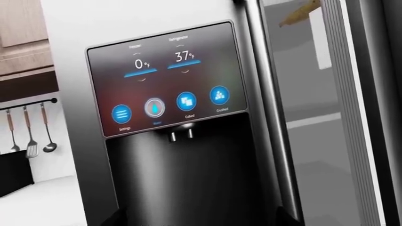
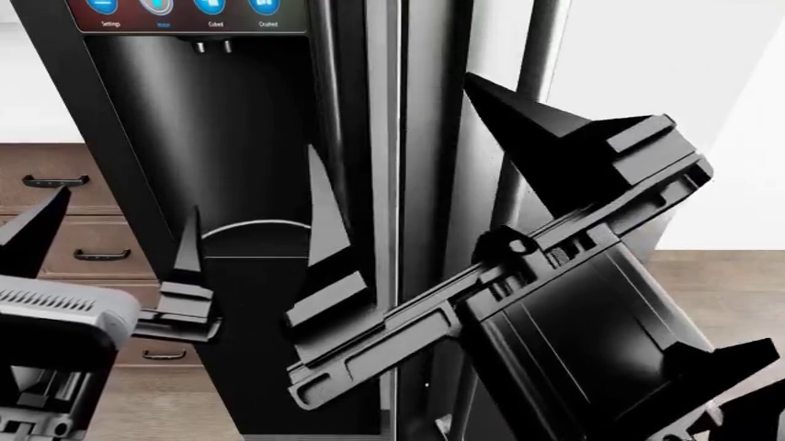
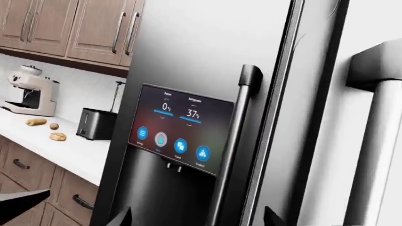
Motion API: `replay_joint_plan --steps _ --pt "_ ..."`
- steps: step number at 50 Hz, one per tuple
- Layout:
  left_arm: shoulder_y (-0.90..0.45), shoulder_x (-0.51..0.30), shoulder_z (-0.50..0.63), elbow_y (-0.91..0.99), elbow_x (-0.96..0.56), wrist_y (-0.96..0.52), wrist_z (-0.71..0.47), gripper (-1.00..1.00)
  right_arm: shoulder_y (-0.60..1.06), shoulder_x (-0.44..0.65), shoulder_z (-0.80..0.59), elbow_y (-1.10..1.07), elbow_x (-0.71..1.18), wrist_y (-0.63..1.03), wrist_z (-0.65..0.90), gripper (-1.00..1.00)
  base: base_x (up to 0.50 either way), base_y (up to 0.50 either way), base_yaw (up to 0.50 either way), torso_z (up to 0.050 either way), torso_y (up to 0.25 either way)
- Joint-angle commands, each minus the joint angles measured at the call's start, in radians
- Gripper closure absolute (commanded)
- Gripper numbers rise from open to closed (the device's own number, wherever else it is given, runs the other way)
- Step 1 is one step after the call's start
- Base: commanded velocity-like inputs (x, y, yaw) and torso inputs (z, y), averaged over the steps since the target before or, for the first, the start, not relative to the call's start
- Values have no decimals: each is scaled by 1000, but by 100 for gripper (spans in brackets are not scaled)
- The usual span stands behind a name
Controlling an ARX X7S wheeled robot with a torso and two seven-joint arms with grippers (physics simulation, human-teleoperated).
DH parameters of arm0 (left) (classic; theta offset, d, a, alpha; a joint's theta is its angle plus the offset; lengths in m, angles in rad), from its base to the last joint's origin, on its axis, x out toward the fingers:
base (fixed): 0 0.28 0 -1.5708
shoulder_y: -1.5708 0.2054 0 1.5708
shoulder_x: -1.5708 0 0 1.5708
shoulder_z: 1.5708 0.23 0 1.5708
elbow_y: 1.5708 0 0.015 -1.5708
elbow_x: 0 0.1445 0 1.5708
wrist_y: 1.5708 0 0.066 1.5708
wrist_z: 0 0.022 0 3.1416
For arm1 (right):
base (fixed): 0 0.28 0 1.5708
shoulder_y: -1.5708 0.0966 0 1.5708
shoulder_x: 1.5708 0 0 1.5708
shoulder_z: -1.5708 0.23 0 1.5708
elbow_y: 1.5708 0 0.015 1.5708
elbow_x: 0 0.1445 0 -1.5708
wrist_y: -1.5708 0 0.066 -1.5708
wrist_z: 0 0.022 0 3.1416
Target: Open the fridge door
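Observation:
The fridge door point(image 3: 342, 141) is the panel on the right, and its long metal bar handle point(image 3: 377, 141) point(image 2: 536, 83) runs vertically. Left of it is the dispenser door point(image 3: 176, 155) point(image 1: 169, 84) with a blue-icon touch panel and its own dark handle point(image 3: 229, 150). My right gripper point(image 2: 390, 115) point(image 3: 196, 219) is open in front of the seam between the doors. The dispenser door's handle lies between its fingers, and the fridge door's bar is outside them. My left gripper point(image 2: 128, 200) point(image 1: 201, 221) is open and empty, facing the dispenser recess point(image 2: 233, 138). A ribbed seal strip point(image 1: 351, 117) shows beside the seam.
Brown drawers point(image 2: 73, 211) stand left of the fridge. A white counter point(image 3: 69, 150) holds a black toaster point(image 3: 94, 123), a coffee machine point(image 3: 28, 96) and bread rolls point(image 3: 56, 136). Utensils point(image 1: 31, 127) hang on a rail. Wooden wall cabinets point(image 3: 63, 23) sit above.

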Motion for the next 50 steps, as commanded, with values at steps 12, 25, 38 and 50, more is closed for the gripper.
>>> replay_joint_plan --steps 12,25,38,50 --pt "69 -9 -27 -11 22 50 4 -100 -29 -179 24 270 -136 105 -277 -100 0 0 0 0 0" --pt "113 -16 -49 -12 29 79 3 -100 68 -259 22 560 -208 116 -475 -100 0 0 0 0 0" --pt "133 -13 -52 -21 40 95 8 -100 135 -323 12 704 -226 126 -560 -100 0 0 0 0 0" --pt "139 -10 -50 -22 46 100 10 -100 200 -390 0 853 -270 121 -650 -100 0 0 0 0 0"
